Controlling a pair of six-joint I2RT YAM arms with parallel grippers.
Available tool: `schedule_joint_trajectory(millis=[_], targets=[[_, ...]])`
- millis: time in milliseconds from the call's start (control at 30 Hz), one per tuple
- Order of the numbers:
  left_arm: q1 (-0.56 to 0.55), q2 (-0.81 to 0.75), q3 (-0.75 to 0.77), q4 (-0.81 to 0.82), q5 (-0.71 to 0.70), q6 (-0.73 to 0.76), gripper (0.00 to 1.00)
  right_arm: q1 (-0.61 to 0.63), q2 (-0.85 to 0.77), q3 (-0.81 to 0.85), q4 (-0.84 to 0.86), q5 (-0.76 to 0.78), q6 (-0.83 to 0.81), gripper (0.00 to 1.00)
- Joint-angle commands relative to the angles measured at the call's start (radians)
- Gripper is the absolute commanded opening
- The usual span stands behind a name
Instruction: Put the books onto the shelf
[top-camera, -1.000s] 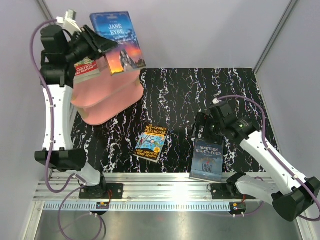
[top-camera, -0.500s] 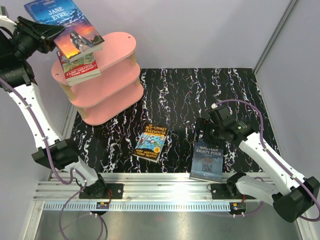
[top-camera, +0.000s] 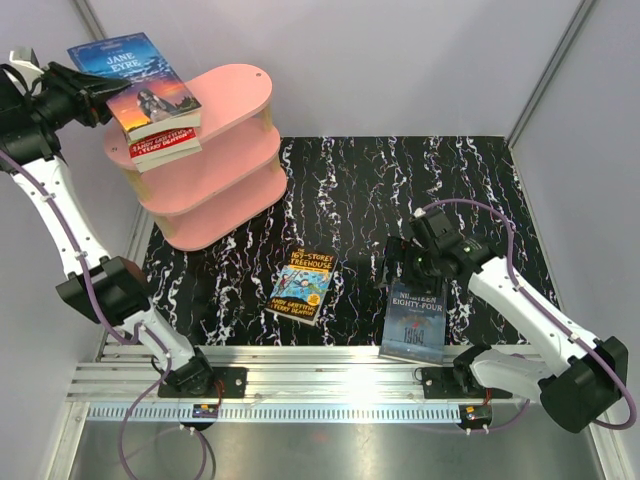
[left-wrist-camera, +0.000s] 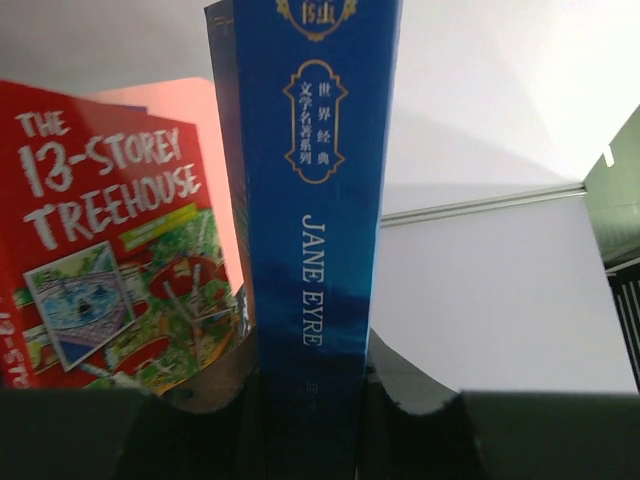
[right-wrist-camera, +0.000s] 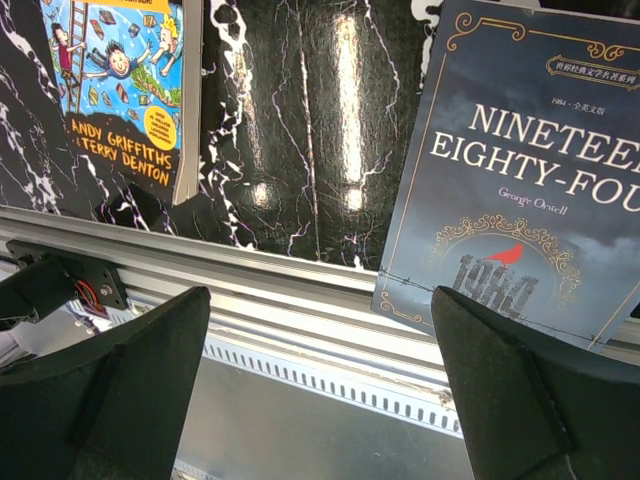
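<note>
The pink shelf (top-camera: 235, 95) stands at the back left. A red Treehouse book (top-camera: 163, 143) (left-wrist-camera: 100, 260) lies on the left end of its top board. My left gripper (top-camera: 88, 92) (left-wrist-camera: 315, 400) is shut on the spine end of the blue Jane Eyre (top-camera: 135, 78) (left-wrist-camera: 315, 200), held flat right over the red book; whether the two books touch I cannot tell. The blue-yellow Treehouse (top-camera: 303, 285) (right-wrist-camera: 120, 80) lies on the table. Nineteen Eighty-Four (top-camera: 415, 320) (right-wrist-camera: 520, 180) overhangs the front edge. My right gripper (top-camera: 410, 265) (right-wrist-camera: 320, 370) hangs open above its far end.
Black marbled mat (top-camera: 400, 190) covers the table. A metal rail (top-camera: 330, 375) (right-wrist-camera: 300, 290) with both arm bases runs along the near edge. Grey walls close in on the left, back and right.
The left arm has swung left off the shelf's middle with Jane Eyre, then brought it over the red book. The right gripper has crept down nearer to Nineteen Eighty-Four.
</note>
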Motion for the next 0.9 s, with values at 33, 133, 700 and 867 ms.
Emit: schedule_joint_trajectory(millis=[33,133,700,867], targets=[[0.009,-0.030,0.076,-0.155,0.082,0.109,0.19,-0.003,0.008,0.000,0.043,-0.020,-0.012,0.99],[0.018,-0.028,0.086,-0.254,0.049,0.192,0.43,-0.003,0.012,0.002,0.046,-0.020,-0.009,1.00],[0.075,0.022,0.234,-0.559,-0.147,0.412,0.72,-0.003,0.025,-0.007,0.046,-0.034,-0.023,1.00],[0.064,0.022,0.273,-0.699,-0.262,0.547,0.79,-0.003,0.037,-0.007,0.049,-0.043,-0.035,1.00]])
